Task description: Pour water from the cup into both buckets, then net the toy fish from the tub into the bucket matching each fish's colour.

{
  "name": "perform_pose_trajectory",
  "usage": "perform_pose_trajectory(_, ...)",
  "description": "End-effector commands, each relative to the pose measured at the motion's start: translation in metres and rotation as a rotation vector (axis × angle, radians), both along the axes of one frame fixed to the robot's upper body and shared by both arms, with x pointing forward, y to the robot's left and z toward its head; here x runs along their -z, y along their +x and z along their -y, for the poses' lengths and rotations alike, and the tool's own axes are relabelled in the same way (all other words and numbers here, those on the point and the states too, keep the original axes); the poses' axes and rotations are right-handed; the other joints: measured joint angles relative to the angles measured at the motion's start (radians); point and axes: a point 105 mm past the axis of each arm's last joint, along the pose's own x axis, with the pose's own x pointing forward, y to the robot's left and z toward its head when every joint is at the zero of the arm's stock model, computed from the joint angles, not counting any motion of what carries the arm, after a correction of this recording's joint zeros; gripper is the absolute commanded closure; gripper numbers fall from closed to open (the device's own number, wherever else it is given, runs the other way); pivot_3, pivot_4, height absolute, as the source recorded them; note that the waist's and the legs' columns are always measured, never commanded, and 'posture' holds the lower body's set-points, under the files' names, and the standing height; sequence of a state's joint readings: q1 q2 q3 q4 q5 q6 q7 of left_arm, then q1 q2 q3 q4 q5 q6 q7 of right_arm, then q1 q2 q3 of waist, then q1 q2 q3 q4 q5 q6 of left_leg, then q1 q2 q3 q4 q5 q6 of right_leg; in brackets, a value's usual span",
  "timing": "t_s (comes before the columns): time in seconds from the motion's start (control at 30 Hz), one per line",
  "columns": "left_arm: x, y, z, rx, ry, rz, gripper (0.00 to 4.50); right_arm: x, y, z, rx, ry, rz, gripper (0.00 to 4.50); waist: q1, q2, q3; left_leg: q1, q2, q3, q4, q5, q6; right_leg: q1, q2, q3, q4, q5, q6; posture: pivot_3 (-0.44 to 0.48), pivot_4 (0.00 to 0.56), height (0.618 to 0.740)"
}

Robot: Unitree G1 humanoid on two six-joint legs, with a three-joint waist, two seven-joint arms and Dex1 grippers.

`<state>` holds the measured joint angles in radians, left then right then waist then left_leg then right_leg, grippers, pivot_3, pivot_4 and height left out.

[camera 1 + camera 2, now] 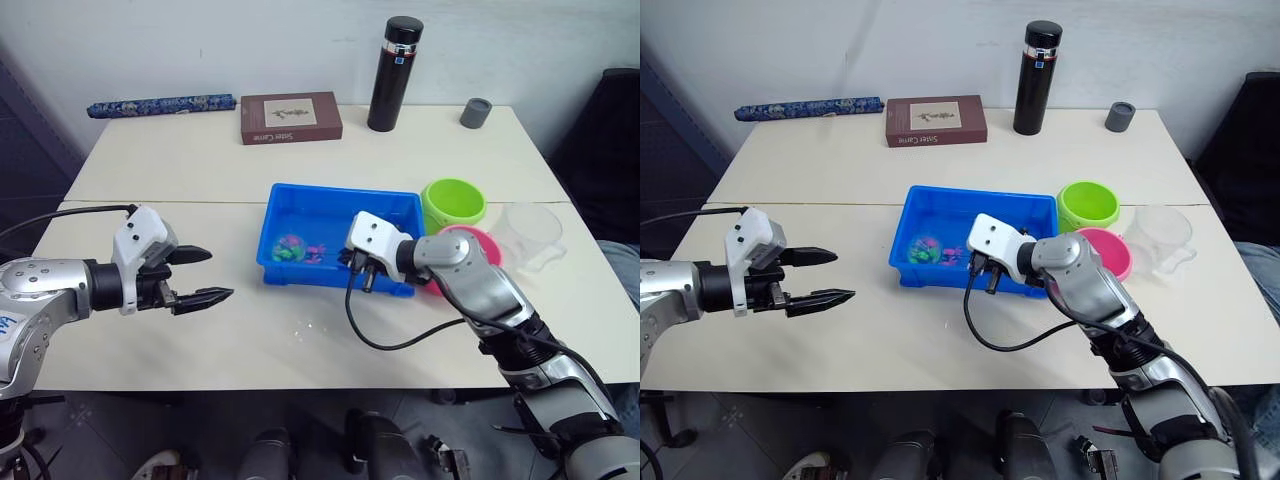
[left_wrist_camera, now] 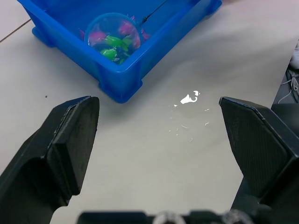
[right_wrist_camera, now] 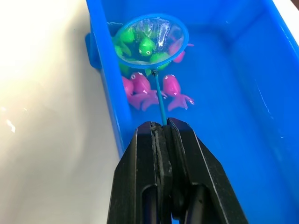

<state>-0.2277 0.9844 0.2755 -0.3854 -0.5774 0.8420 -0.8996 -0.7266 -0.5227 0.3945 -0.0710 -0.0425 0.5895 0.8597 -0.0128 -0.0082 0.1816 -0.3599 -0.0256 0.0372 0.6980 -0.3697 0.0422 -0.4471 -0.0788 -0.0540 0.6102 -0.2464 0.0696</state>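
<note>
The blue tub [image 1: 345, 207] sits mid-table. In it lies the net [image 3: 161, 31], its light blue hoop over several green toy fish [image 3: 145, 45]; pink fish [image 3: 139, 88] lie beside the thin handle. My right gripper [image 3: 161, 125] is shut on that handle at the tub's near wall. The lime green bucket [image 1: 453, 204] and the pink bucket [image 1: 482, 246] stand right of the tub, with the clear cup [image 1: 528, 233] further right. Well left of the tub, my left gripper [image 1: 220, 274] hovers open over the table, holding nothing.
At the table's back stand a tall black flask [image 1: 396, 73], a small grey cup [image 1: 476, 112], a brown book [image 1: 290, 117] and a blue rolled item [image 1: 160, 104]. Water drops [image 2: 189, 99] lie on the tabletop before the tub.
</note>
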Motion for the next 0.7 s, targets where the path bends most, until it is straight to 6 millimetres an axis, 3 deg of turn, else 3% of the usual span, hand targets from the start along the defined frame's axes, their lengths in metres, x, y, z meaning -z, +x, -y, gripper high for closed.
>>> perform_pose_trajectory(0.03, -0.011, -0.003, 0.000, 0.006, 0.019, 0.044, 0.07, -0.007, 0.007, 0.013, 0.033, -0.035, 0.052, 4.50, 0.000, 0.000, 0.000, 0.000, 0.000, 0.000, 0.000, 0.000, 0.000, 0.000, 0.000, 0.000, 0.000, 0.000, 0.000, 0.000, 0.150, 0.740)
perform_pose_trajectory(0.2, -0.011, -0.002, 0.001, 0.009, 0.017, 0.045, 0.07, -0.013, 0.014, 0.027, 0.077, -0.037, 0.070, 4.50, -0.003, 0.000, 0.000, 0.000, 0.000, 0.000, 0.000, 0.000, 0.000, 0.000, 0.000, 0.000, 0.000, 0.000, 0.000, 0.000, 0.150, 0.740)
perform_pose_trajectory(0.53, -0.011, 0.002, 0.004, 0.021, 0.013, 0.050, 0.07, -0.044, 0.021, 0.027, 0.126, 0.127, 0.094, 4.50, -0.013, 0.000, 0.000, 0.000, 0.000, 0.000, 0.000, 0.000, 0.000, 0.000, 0.000, 0.000, 0.000, 0.000, 0.000, 0.000, 0.150, 0.740)
perform_pose_trajectory(0.7, -0.011, 0.004, 0.006, 0.027, 0.011, 0.054, 0.07, -0.050, 0.029, 0.045, 0.191, 0.129, 0.112, 4.50, -0.013, 0.000, 0.000, 0.000, 0.000, 0.000, 0.000, 0.000, 0.000, 0.000, 0.000, 0.000, -0.001, 0.000, 0.000, 0.000, 0.150, 0.740)
